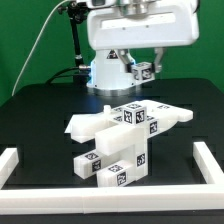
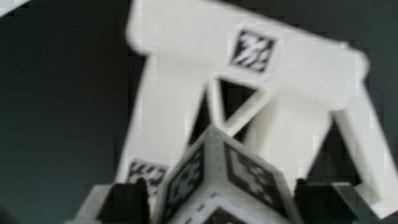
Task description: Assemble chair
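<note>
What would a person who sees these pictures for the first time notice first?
The eye goes first to the cluster of white chair parts with black-and-white tags, lying together in the middle of the black table. Behind it, the big white robot arm fills the top of the exterior view. In the wrist view, a tagged white block sits close up between the gripper fingers, over a flat white part with two bars.

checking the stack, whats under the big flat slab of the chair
In the exterior view, tagged white blocks sit under the flat slab, resting on the black table. How they join is hidden by the slab.
</note>
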Controlling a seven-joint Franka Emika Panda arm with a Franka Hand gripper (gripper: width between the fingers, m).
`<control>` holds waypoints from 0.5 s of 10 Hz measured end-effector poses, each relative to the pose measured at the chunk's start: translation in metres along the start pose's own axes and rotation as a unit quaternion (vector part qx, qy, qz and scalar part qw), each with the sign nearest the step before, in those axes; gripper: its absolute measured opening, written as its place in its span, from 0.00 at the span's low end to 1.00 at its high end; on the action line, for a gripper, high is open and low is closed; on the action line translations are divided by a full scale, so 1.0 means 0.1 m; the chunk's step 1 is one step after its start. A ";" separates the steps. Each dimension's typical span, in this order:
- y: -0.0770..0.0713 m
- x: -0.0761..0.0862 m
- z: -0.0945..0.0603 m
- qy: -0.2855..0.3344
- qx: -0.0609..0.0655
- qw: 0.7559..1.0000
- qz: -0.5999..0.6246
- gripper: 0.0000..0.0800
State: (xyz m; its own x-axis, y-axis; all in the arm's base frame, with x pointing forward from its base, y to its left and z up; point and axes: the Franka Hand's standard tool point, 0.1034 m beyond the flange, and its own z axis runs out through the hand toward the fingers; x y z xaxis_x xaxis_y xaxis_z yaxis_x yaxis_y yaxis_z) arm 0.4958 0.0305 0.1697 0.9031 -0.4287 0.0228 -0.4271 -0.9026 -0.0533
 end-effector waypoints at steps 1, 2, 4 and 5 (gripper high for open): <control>0.05 0.13 -0.02 0.006 -0.005 0.999 -0.031 0.49; 0.14 0.26 0.05 0.009 -0.017 0.997 -0.073 0.49; 0.22 0.33 0.16 0.011 -0.014 0.996 -0.093 0.49; 0.20 0.33 0.16 0.012 -0.013 0.995 -0.094 0.49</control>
State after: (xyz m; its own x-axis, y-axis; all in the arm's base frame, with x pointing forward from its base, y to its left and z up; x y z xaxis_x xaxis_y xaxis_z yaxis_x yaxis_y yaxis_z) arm 0.5176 -0.0014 0.1539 0.9662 -0.2523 0.0537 -0.2516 -0.9676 -0.0190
